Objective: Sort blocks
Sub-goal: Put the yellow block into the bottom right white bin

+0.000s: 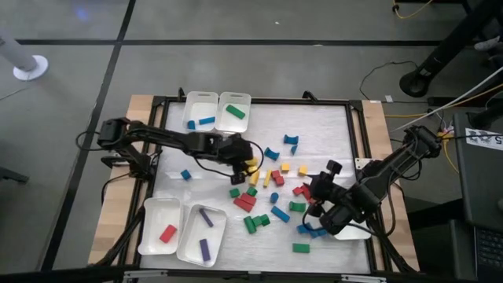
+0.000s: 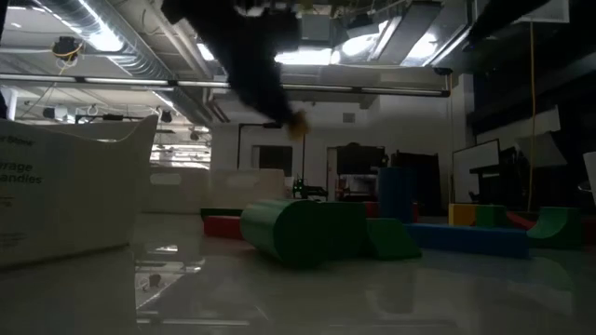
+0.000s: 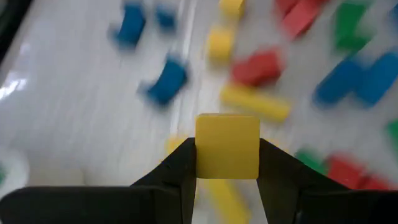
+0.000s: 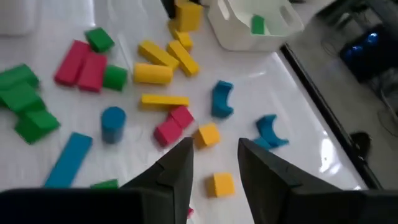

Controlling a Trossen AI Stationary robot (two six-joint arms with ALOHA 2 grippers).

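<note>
My left claw (image 3: 227, 163) is clamped on a yellow cube (image 3: 227, 147), lifted over the middle of the worktop (image 1: 330, 126) just above the block pile (image 1: 271, 192). Risk: only the cube's sides are pinched, so a fast swing could twist it loose and drop it back among the blocks. No yellow tray is visible, so a wrong-tray drop is possible. My right claw (image 4: 214, 163) hangs open over the right side, nothing held, could clip the pile.
</note>
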